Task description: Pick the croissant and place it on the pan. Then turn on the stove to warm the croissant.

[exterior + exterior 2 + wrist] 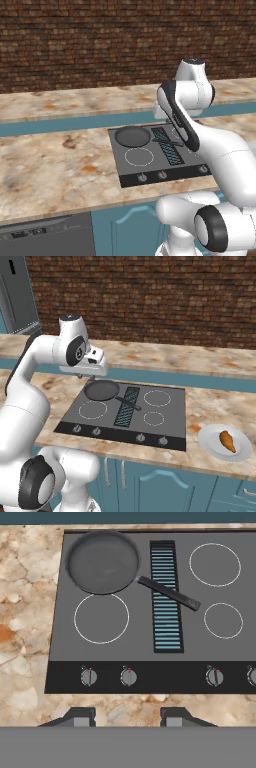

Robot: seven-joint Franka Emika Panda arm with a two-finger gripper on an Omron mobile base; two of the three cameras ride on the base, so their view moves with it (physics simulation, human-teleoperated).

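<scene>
One pan point(102, 562), one croissant point(227, 441), one plate point(209, 442) — four knobs point(77, 428).

Small orange-brown croissant point(227, 441) lying on a white plate point(210, 446), right of the stove point(170, 416). Round dark grey pan point(101, 390), empty, sitting on the rear-left burner of the black cooktop, thin handle crossing the ribbed centre strip.

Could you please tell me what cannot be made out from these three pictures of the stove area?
- Knob markings on the stove: too small in both base views.
- Rightmost knob: cut off by the hand view's right edge.
- Right burners: hidden by the arm in the left base view.
- Gripper: only its tips show, apart with nothing between, at the hand view's bottom.
- Croissant on its plate: surface detail too small.
</scene>
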